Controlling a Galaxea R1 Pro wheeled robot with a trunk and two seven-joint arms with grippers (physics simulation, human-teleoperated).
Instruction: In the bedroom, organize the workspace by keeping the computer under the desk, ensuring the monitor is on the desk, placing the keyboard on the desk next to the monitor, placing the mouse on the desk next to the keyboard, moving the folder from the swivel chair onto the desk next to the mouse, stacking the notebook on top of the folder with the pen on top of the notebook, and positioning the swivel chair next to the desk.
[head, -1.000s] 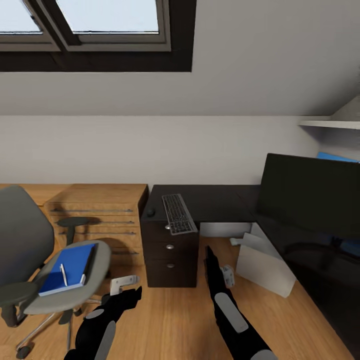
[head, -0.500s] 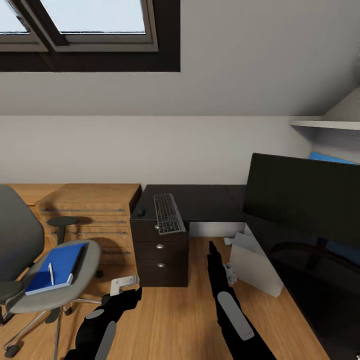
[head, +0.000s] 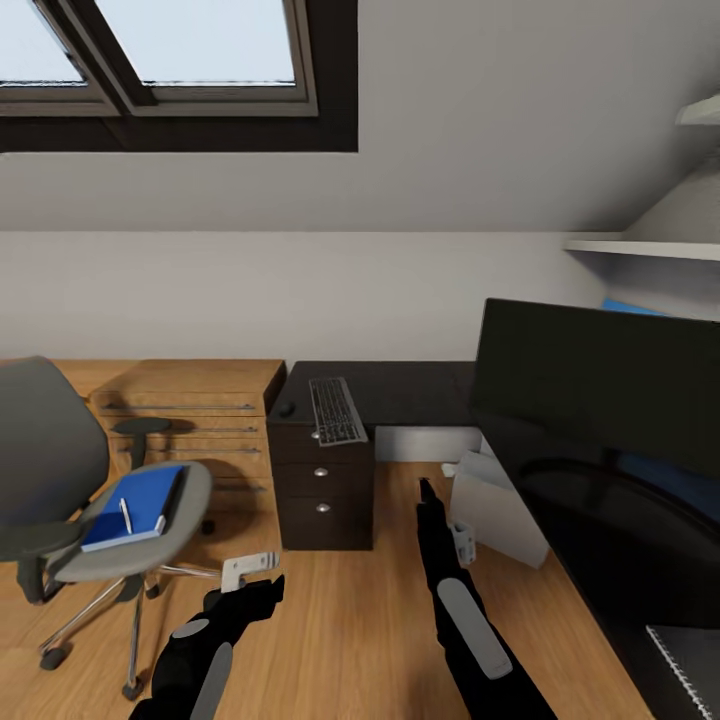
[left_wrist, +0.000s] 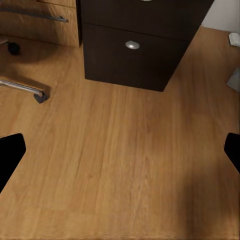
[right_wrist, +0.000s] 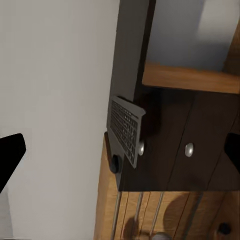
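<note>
The swivel chair (head: 60, 470) stands at the left on the wooden floor. On its seat lies the blue folder (head: 135, 505), with the white pen (head: 126, 515) on top. The keyboard (head: 334, 409) overhangs the front of the black desk (head: 410, 392), and the mouse (head: 287, 408) lies just left of it. The monitor (head: 600, 390) stands on the desk's right wing. The computer (head: 497, 505) leans under the desk. My left gripper (head: 262, 585) (left_wrist: 120, 152) and right gripper (head: 425, 492) (right_wrist: 120, 150) hang open and empty above the floor.
The desk's drawer unit (head: 322, 500) with silver knobs stands ahead of both arms. Low wooden shelving (head: 190, 420) sits between chair and desk. A wall shelf (head: 640, 245) is at the upper right, and a grey spiral-edged object (head: 690, 660) lies on the desk's near right corner.
The whole view has shifted, so the camera has moved: the desk looks slightly farther and the chair shows more fully. Both arms hold the same pose.
</note>
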